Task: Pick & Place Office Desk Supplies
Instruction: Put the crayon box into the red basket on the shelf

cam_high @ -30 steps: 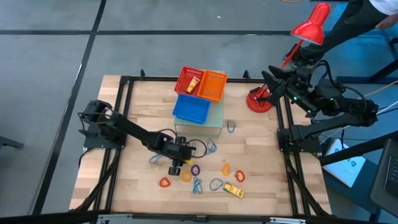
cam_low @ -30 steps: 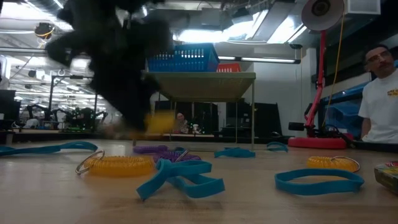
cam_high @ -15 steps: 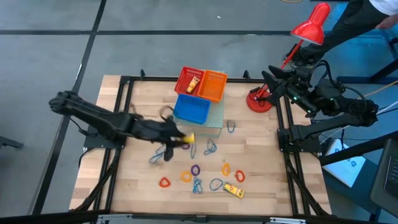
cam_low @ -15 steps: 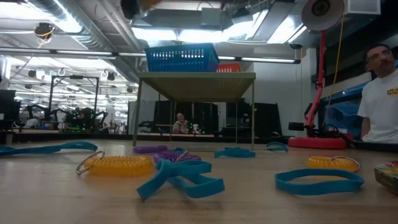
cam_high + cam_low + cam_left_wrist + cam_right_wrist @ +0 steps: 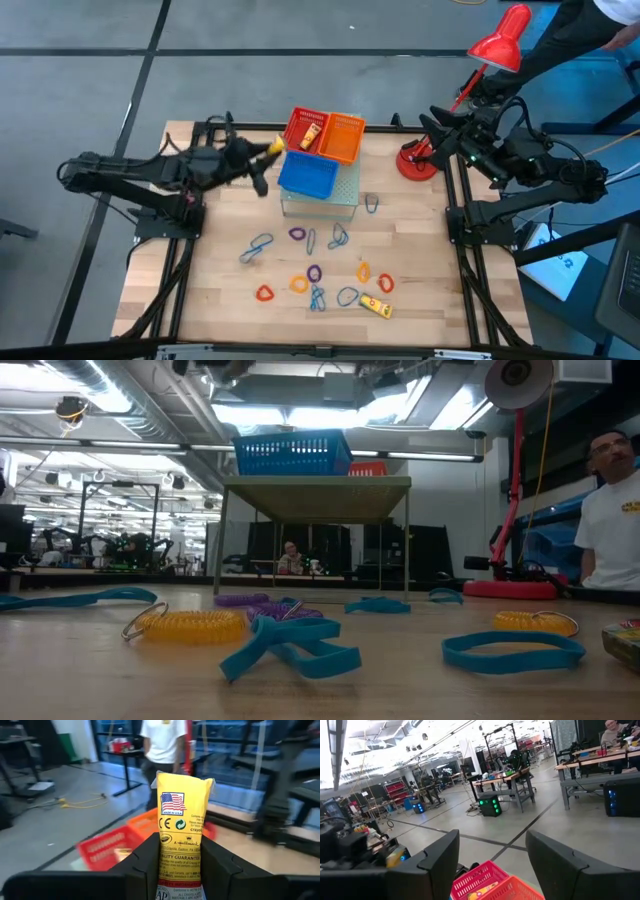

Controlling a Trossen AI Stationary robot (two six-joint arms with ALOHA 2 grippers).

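My left gripper (image 5: 262, 157) hangs in the air just left of the red basket (image 5: 307, 129), shut on a yellow rectangular box (image 5: 272, 147) that stands in the middle of the left wrist view (image 5: 181, 815). A second yellow box (image 5: 375, 307) lies near the table's near edge, and another sits in the red basket. Several small loops, blue-grey (image 5: 256, 248), purple (image 5: 314, 272), orange (image 5: 363, 270) and red (image 5: 264, 293), lie flat on the wood. My right gripper (image 5: 437, 122) waits open beside the lamp base, its fingers apart in its wrist view (image 5: 492, 845). My left gripper pinches the yellow box between its two fingers (image 5: 145, 857) by its flat sides, at the lower end (image 5: 181, 865). The printed far end (image 5: 182, 785) sticks out forward past the fingertips. The box is lifted clear of the table.
Red, orange (image 5: 343, 138) and blue (image 5: 308, 175) mesh baskets sit on a small raised stand (image 5: 322, 198) at the far middle. A red desk lamp (image 5: 418, 160) stands at the far right. A person (image 5: 610, 510) stands beyond the table.
My left gripper has risen from the table's middle and swung toward the far edge and left, carrying the yellow box clear of the wood to beside the red basket. It has left the low view. The loops have kept their places.
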